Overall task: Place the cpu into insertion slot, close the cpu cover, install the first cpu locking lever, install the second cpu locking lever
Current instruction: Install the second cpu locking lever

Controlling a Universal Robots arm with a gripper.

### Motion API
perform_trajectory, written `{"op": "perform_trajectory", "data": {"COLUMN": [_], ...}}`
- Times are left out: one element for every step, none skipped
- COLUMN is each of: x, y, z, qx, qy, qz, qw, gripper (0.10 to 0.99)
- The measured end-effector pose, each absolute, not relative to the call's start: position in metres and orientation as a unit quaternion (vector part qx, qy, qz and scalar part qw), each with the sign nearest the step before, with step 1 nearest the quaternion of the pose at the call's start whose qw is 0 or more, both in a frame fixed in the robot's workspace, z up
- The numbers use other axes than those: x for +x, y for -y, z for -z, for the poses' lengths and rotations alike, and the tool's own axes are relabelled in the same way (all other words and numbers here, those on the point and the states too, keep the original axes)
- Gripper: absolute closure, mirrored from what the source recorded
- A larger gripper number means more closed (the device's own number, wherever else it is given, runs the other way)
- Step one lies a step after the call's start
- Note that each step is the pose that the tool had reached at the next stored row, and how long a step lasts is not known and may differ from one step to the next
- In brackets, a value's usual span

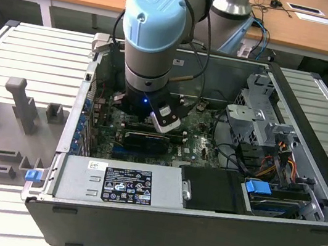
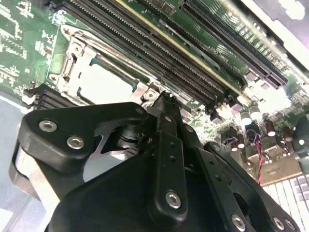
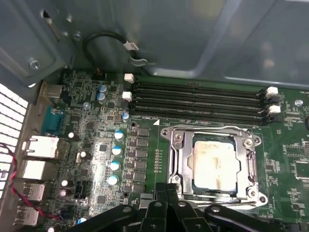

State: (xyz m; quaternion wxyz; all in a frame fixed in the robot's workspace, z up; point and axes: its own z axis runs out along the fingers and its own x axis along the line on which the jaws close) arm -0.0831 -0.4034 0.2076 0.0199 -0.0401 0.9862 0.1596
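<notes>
The arm reaches down into the open computer case (image 1: 308, 158), the gripper (image 3: 166, 193) low over the green circuit board (image 3: 87, 130), right at the near edge of the insertion slot (image 3: 212, 162); the black fingers (image 3: 159, 205) sit pressed together with no gap between the tips, nothing held in them; in the second wrist view the same gripper (image 2: 163, 99) comes to a closed point just beside the corner of the slot's metal rim, whether it touches the rim I cannot tell; the cpu (image 3: 216, 164) lies flat inside the slot, its pale face showing some smudges; the cpu cover (image 3: 179, 162) is down around it, silvery frame on all four sides with the chip showing through the square cut-out; along the far edge of the slot run the long black memory slots (image 3: 198, 99), parallel and close to the cover, so little open board on that side; beyond them rises the grey wall of the case; to one side of the slot a stretch of board carries rows of small round capacitors (image 3: 116, 150), low enough to leave room above; in the exterior view the arm's big blue-capped joint (image 1: 155, 19) fills the middle of the case, with a long black expansion card (image 1: 148, 140) just beneath it.
</notes>
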Motion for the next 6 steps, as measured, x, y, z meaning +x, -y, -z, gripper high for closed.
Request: {"op": "perform_trajectory", "data": {"x": [-0.0832, -0.0832, -0.0832, -0.0831, -0.0831, -0.0831], "y": [0.4034, 0.4034, 0.4034, 0.4033, 0.4033, 0.4033], "z": [-0.2092, -0.2111, -0.2121, -0.2129, -0.2129, -0.213], "qx": [-0.04, -0.04, -0.04, -0.04, -0.04, -0.04], "qy": [-0.986, -0.986, -0.986, -0.986, -0.986, -0.986], "qz": [-0.16, -0.16, -0.16, -0.16, -0.16, -0.16], "qw": [0.02, 0.02, 0.02, 0.02, 0.02, 0.02], "gripper": [0.98, 0.98, 0.98, 0.98, 0.98, 0.98]}}
